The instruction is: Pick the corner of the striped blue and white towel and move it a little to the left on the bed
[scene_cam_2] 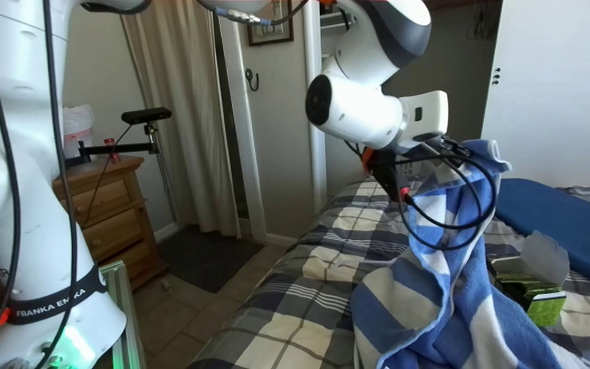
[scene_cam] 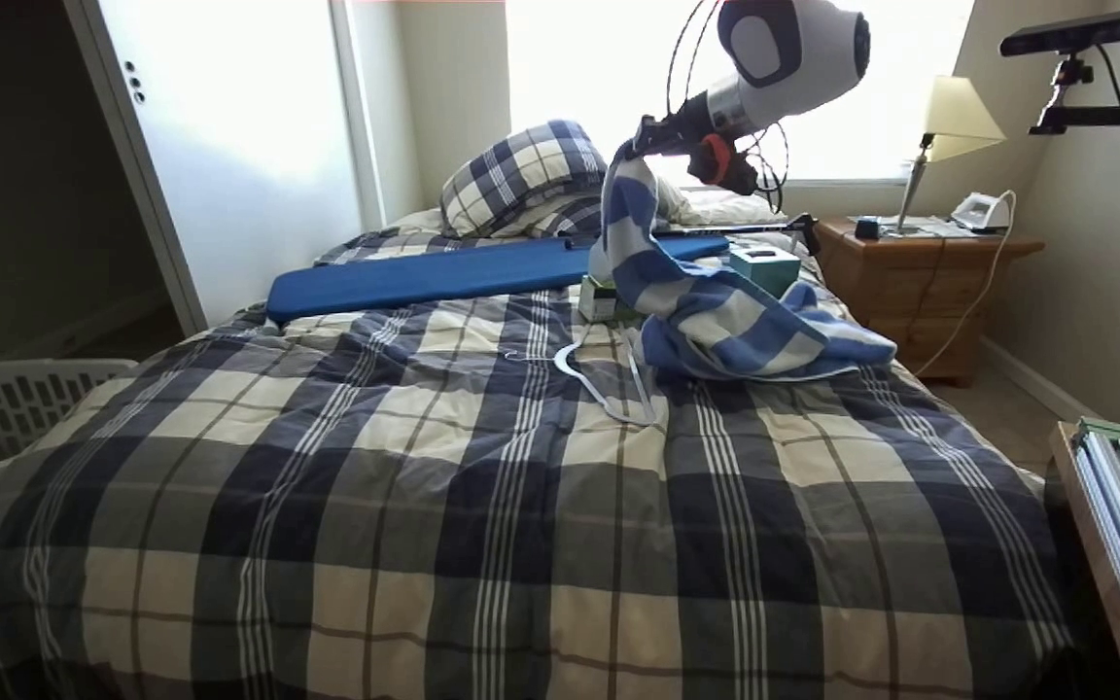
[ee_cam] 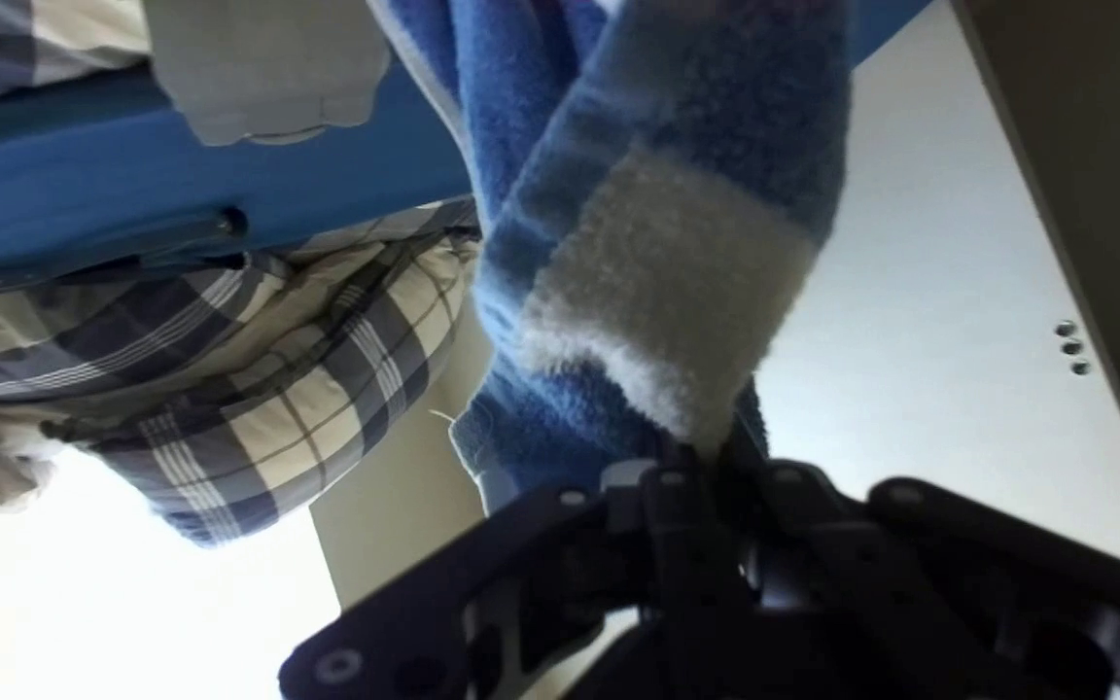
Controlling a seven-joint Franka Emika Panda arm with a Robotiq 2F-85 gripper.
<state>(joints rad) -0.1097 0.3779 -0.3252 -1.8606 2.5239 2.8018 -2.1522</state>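
In an exterior view: blue-and-white checked terry towel [scene_cam: 730,316], bulk at two o'clock on navy-and-cream plaid bed [scene_cam: 502,525]. In an exterior view: raised towel [scene_cam_2: 471,292] draping towards six o'clock. Wrist view: black two-finger gripper [ee_cam: 701,467], jaws together on cloth. Pick seemingly done; leftward lay-down outstanding.

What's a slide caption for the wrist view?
Black gripper pinching a fuzzy blue and white towel, blue ironing board and navy plaid pillow beyond.

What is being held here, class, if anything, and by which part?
The blue and white towel, pinched by the gripper near its raised end; whether exactly at a corner cannot be told.
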